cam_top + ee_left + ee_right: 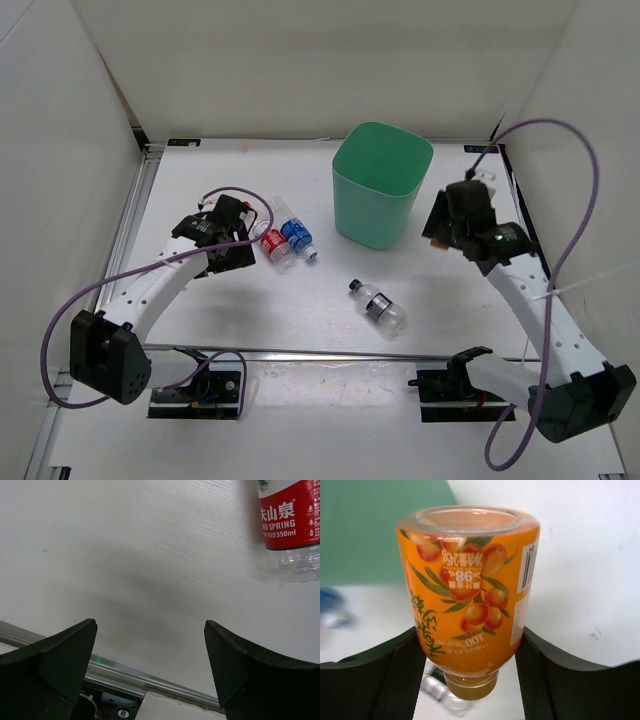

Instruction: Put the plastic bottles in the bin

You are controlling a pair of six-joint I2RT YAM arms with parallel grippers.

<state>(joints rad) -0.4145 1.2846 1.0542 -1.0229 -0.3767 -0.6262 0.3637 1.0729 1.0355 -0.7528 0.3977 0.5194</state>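
The task is looking barely under way: no bottle is showing inside the mint-green bin (375, 215), as far as the overhead view is reaching into its mouth, and all four bottles are outside it. Three are lying on the white table (300, 335). The red-label bottle (272, 245) and the blue-label bottle (297, 236) are lying side by side, touching, to the left of the bin. The black-capped bottle (378, 305) is lying on its own nearer the arm bases, in front of the bin. The fourth, the orange juice bottle (470, 580), is being carried by the right gripper (470, 647), which is hanging just to the right of the bin and not yet over its opening. Its fingers (380, 680) are pressing in on both flanks of the bottle's upper body, clenched around it partway closed, with the cap end pointing back toward the wrist and the base pointing away. The left gripper (150, 652) is hovering low over bare table with its fingers (55, 665) spread fully apart, grasping nothing. The red-label bottle is lying ahead of it and off to one side, outside the gap and not touching either finger. So one drop is seeming close, and three pickups are remaining.
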